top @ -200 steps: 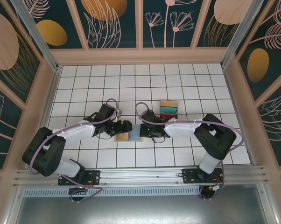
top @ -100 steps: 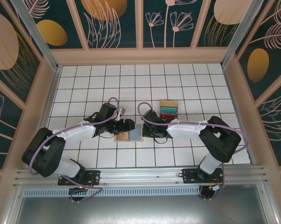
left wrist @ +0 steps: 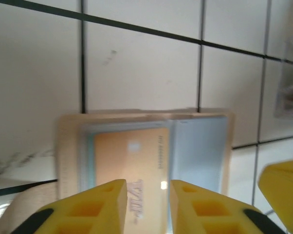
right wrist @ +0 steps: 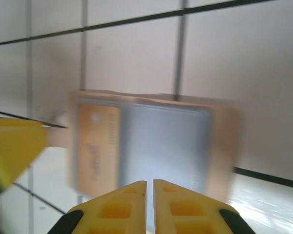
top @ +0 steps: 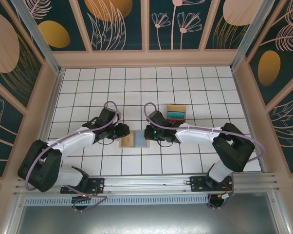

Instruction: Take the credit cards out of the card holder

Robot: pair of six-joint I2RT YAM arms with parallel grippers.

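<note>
Bright, even light from above, the top view sharp; both wrist views smeared by blur, glare on the glossy white tiled counter (right wrist: 268,200)

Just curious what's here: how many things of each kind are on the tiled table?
Grippers: 2, left gripper and right gripper
Card holder: 1
Cards showing inside it: 1, orange card
Pile of loose cards: 1
Total: 5

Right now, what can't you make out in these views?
Right wrist view: blurred; the right gripper hides the near edge of the card holder, so any pinched card is unclear.
Left wrist view: print on the yellow card blurred; the left gripper covers its near end.
Top view: card pile too small to count.
</note>
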